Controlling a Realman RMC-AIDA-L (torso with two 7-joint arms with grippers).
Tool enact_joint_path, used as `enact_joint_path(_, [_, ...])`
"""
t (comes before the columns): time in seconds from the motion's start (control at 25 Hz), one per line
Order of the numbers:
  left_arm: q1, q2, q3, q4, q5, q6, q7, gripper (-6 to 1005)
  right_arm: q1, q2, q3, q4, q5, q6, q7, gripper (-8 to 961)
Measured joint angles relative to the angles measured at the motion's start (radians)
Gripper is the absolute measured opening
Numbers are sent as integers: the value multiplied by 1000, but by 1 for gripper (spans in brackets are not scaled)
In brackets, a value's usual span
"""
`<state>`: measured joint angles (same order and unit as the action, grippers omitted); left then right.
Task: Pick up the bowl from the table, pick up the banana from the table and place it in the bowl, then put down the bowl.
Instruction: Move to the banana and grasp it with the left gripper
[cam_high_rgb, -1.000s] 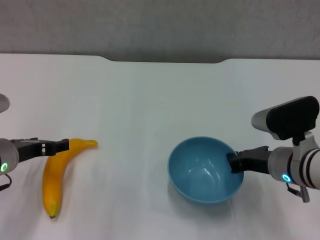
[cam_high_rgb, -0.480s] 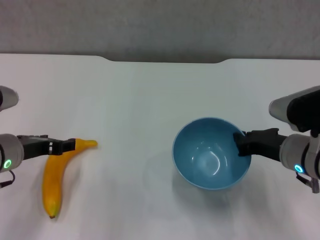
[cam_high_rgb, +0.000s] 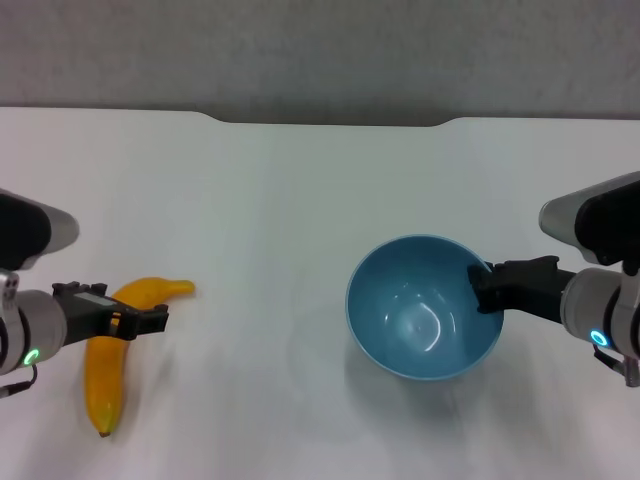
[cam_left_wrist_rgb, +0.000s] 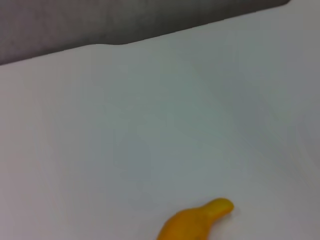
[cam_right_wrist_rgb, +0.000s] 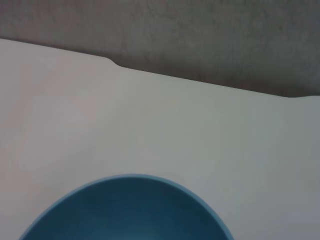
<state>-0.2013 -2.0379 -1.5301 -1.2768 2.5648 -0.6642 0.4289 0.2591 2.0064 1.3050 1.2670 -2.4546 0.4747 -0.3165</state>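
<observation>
Table (cam_high_rgb: 300, 200): white top, notch on the far edge, and it carries the banana.

Bowl (cam_high_rgb: 423, 308): blue and empty. Judging by the shadow under it, I'd say it's raised off the table and tipped a bit toward my camera. It sits just left of my right claw (cam_high_rgb: 482, 290), whose tips meet the bowl's right rim. I read that claw as clamped on the rim, one finger inside and one outside, though the contact itself is partly hidden. Holding at the rim leaves the mouth clear, so the banana can drop in from the other side. In the right wrist view only the bowl's far rim shows, low in frame, with bare table beyond it.

Banana (cam_high_rgb: 110, 345): lying flat, stem toward the far side, dark end toward me. My left claw (cam_high_rgb: 150, 320) reaches in from the left and sits over the upper-middle part, so banana runs both ahead of and behind the tips. The fingers are spread, but I can't tell if they touch the peel. Crossing it sideways makes sense: pinch across the narrow width, not along the length.

My read: bowl pickup done, banana grab in hand. The left wrist view catches only the stem end.

Risk: the banana is longer than the bowl is wide, so it'll likely rest propped on the rim.
</observation>
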Motion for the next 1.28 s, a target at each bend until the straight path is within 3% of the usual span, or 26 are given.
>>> enact_joint_path(0.32, [-18,-1,9,76,9,60,-5,908,-1,0,-7,7,0,-4,-6,48])
enact_joint_path(0.72, [-81,-1,-6,219,2,124,-36,899,-3,2,-12,15,3,-4,-18,52])
enact_joint_path(1.28, [-98,-1,-27,260,6,123,-51,897,-20,2,-18,36,0,-7,-21,58])
